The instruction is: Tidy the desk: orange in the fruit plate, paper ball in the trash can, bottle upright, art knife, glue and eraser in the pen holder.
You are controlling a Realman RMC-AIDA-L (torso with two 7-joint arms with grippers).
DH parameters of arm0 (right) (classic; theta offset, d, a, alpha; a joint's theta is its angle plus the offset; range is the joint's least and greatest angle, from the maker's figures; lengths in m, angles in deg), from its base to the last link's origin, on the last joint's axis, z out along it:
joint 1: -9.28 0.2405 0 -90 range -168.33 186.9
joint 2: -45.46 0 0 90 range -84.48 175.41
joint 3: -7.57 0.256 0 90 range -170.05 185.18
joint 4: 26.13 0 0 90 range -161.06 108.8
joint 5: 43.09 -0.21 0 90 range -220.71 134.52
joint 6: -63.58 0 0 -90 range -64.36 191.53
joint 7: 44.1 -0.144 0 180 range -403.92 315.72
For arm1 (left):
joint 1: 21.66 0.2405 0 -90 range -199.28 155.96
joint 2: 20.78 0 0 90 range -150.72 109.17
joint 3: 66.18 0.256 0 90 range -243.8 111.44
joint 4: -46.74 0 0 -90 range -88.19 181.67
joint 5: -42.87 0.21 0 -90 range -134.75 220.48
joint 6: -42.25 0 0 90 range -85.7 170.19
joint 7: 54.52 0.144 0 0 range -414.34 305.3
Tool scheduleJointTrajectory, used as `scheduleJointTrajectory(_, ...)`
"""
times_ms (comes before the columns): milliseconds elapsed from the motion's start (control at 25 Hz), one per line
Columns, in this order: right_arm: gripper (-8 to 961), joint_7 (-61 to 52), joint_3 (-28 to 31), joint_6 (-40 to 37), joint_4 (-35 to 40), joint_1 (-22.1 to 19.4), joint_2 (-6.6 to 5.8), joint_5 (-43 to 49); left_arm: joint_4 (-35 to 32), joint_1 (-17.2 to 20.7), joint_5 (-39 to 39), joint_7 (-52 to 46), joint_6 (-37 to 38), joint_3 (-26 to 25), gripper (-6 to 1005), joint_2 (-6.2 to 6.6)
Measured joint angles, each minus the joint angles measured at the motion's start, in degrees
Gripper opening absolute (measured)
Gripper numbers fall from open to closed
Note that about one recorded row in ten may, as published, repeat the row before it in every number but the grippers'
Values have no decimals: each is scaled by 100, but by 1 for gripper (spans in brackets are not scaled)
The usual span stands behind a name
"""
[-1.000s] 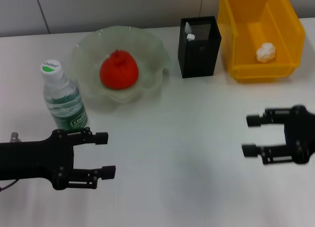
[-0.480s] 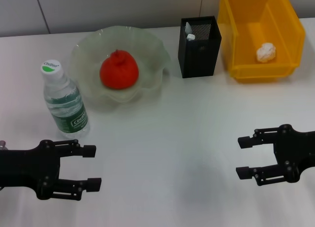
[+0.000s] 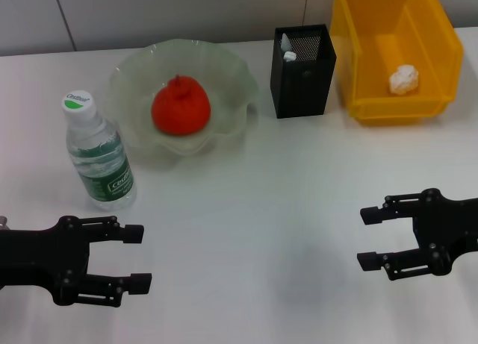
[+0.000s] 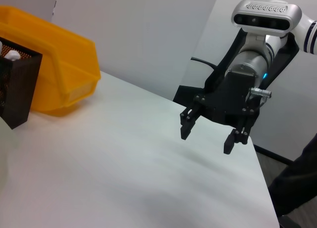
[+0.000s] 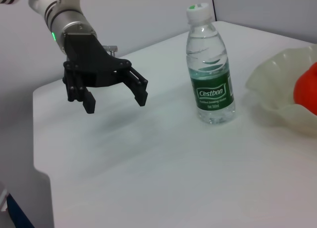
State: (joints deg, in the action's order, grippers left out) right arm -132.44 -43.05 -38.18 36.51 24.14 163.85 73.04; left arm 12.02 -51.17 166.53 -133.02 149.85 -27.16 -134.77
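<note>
The yellow trash can (image 3: pixel 396 53) at 1 o'clock contains the paper ball (image 3: pixel 403 78). The fruit plate (image 3: pixel 183 98) at 11 o'clock holds the orange (image 3: pixel 180 106). The bottle (image 3: pixel 97 154) stands upright at 9 o'clock. The pen holder (image 3: pixel 302 60) at 12 o'clock shows one item, possibly the glue. The left gripper (image 3: pixel 138 256) at 8 o'clock and the right gripper (image 3: pixel 367 238) at 4 o'clock are spread wide, empty.

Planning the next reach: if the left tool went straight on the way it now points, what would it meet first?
Probably the right tool. The open left tool points across bare white table toward it, with nothing between. Depth is unclear; it might pass just nearer.
</note>
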Motion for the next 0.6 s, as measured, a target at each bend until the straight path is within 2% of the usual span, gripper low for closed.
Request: scheduleJointTrajectory(600, 750, 113, 8, 61, -162, 146, -9, 70, 0, 3, 0, -27, -49, -31, 841, -31)
